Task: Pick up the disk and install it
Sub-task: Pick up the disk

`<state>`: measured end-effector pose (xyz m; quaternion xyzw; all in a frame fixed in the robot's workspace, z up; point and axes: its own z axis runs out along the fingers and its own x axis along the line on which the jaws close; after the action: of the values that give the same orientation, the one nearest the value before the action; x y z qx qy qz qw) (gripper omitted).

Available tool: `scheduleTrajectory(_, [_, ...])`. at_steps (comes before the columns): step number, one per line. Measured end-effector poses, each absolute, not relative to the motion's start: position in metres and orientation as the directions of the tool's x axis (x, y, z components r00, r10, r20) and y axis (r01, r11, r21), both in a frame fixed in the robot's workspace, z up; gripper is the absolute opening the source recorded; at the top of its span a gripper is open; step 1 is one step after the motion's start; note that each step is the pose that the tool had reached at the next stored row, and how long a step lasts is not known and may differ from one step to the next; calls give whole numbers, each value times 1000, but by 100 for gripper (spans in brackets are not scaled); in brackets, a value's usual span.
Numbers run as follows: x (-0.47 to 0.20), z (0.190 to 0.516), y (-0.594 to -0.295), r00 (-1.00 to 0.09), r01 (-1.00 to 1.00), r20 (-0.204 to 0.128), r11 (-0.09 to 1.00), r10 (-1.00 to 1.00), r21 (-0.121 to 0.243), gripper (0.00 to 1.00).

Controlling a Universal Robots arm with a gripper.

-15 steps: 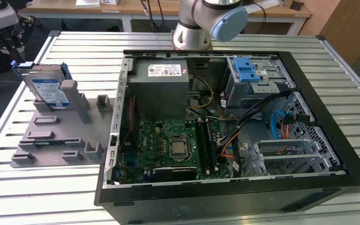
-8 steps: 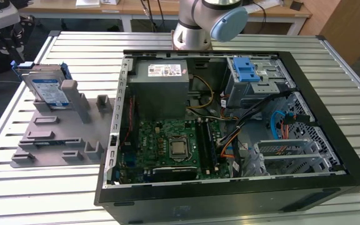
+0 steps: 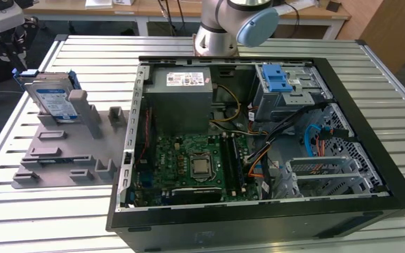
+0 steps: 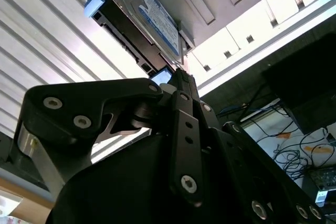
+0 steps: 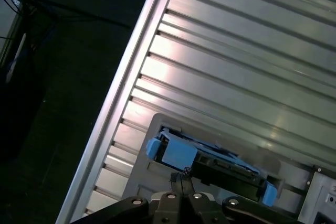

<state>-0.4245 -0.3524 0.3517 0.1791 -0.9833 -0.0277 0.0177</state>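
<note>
Exterior view: the disk [image 3: 53, 100] stands upright in a grey holder [image 3: 61, 153] on the bench [image 3: 48, 221], beside the open case [image 3: 259, 224]. In both wrist views my tool [image 4: 181, 72] [image 5: 181, 174] hovers near it, closed tight and holding nothing. I judge the pickup not yet begun, and a grasp calls for opening first.

Open black computer case [image 3: 259, 224] lying on slatted metal table [image 3: 48, 221], green motherboard [image 3: 181, 153] inside; grey moulded fixture [image 3: 55, 158] just beside it.
</note>
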Motion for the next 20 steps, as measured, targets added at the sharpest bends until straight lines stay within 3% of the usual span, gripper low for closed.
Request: scheduleTrajectory(20, [-428, 352, -352, -874, -484, 25, 873, -486, 61, 11])
